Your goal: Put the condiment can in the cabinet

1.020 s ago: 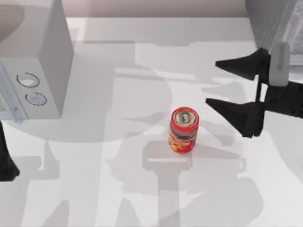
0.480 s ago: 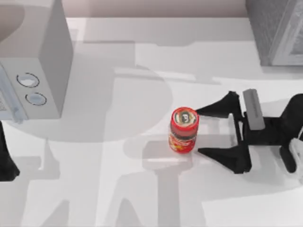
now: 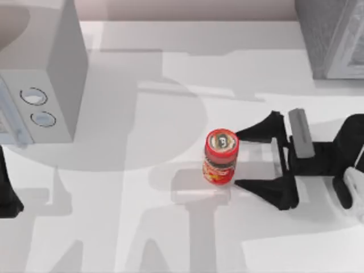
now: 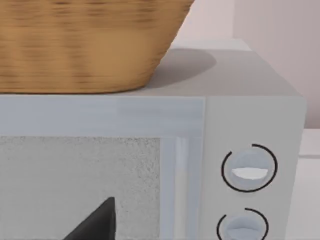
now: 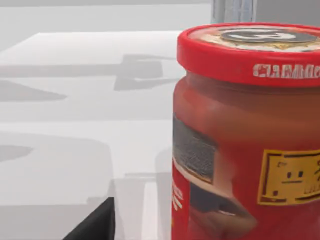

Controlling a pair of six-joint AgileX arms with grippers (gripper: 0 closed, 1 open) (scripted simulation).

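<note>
The condiment can (image 3: 220, 156) stands upright in the middle of the table, a red cylinder with a red-rimmed lid. It looms close in the right wrist view (image 5: 250, 135). My right gripper (image 3: 241, 160) is open just to the can's right, low by the table. One finger (image 3: 259, 131) is on the far side and the other (image 3: 264, 189) on the near side, their tips level with the can's right edge. The grey cabinet (image 3: 333, 37) sits at the back right corner. My left arm (image 3: 8, 196) is parked at the left edge; its open gripper shows one dark fingertip (image 4: 97, 224).
A white microwave (image 3: 42, 74) with two round knobs stands at the back left, seen close in the left wrist view (image 4: 250, 165). A wicker basket (image 4: 85, 45) rests on top of it. Bare white table lies in front of the can.
My right gripper came down from the back right and moved left to the can. In the last half second it edged slightly closer. The can and left arm stayed still.
</note>
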